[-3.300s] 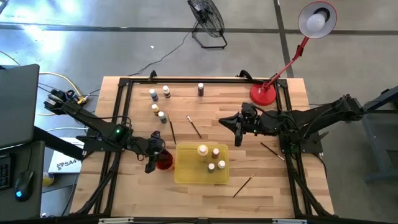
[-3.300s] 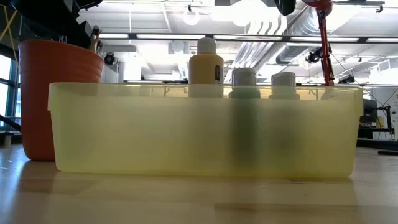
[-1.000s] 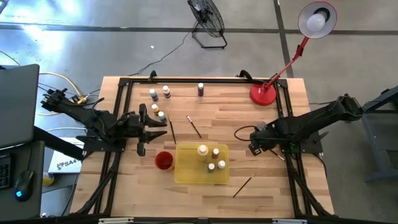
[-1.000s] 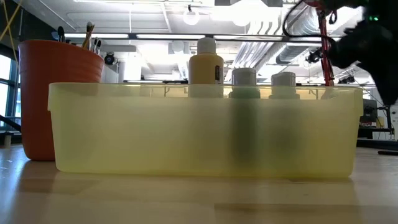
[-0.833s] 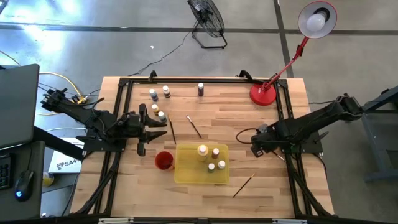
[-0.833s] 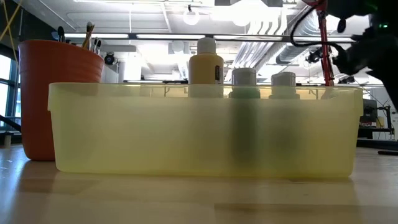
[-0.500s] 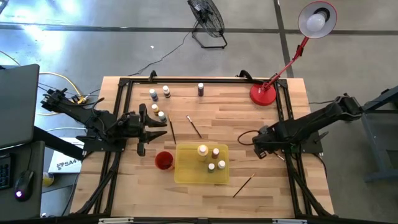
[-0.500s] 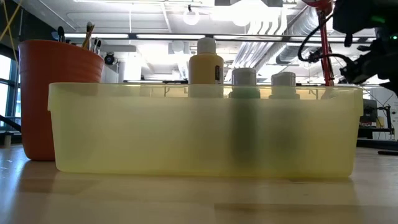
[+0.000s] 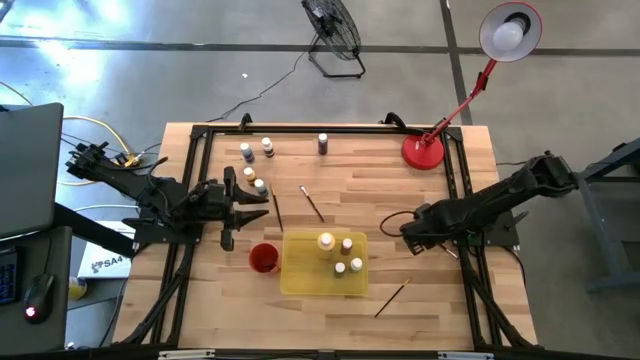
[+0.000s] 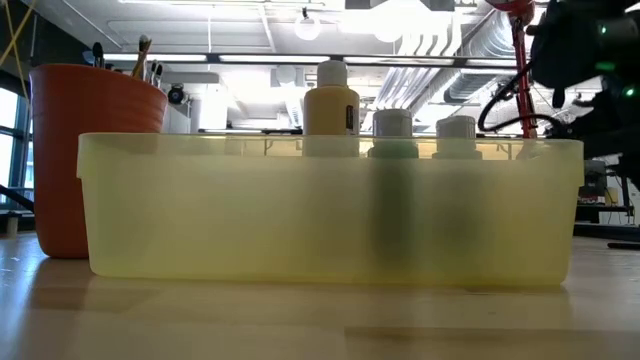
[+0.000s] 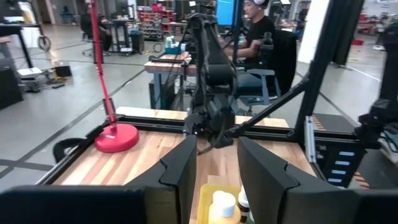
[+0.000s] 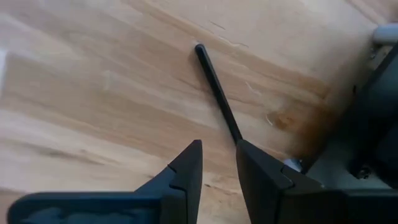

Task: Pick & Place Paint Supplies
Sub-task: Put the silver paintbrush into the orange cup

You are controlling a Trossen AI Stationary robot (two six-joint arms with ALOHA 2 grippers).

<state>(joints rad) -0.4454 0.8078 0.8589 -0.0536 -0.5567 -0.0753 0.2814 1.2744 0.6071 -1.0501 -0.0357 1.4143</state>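
A thin dark paintbrush (image 12: 217, 93) lies flat on the wood by the right frame rail, also seen in the high view as the paintbrush (image 9: 437, 243). My right gripper (image 12: 219, 168) points down just above its near end, open, with nothing between the fingers. My left gripper (image 9: 240, 196) hangs level over the table's left part, open and empty (image 11: 217, 174). The yellow tray (image 9: 300, 278) holds several paint bottles (image 9: 326, 241). More bottles (image 9: 249, 175) stand on the wood at the far left. The red cup (image 9: 264, 258) holds brushes (image 10: 145, 55).
Two more brushes (image 9: 312, 203) lie on the wood behind the tray, and one (image 9: 390, 298) near the front. A red desk lamp (image 9: 423, 150) stands at the far right corner. The black frame rail (image 12: 379, 93) runs close beside my right gripper. A person sits beyond the table (image 11: 258, 31).
My right gripper has sunk toward the table over the paintbrush by the right rail, tipping further downward. My left arm has risen.
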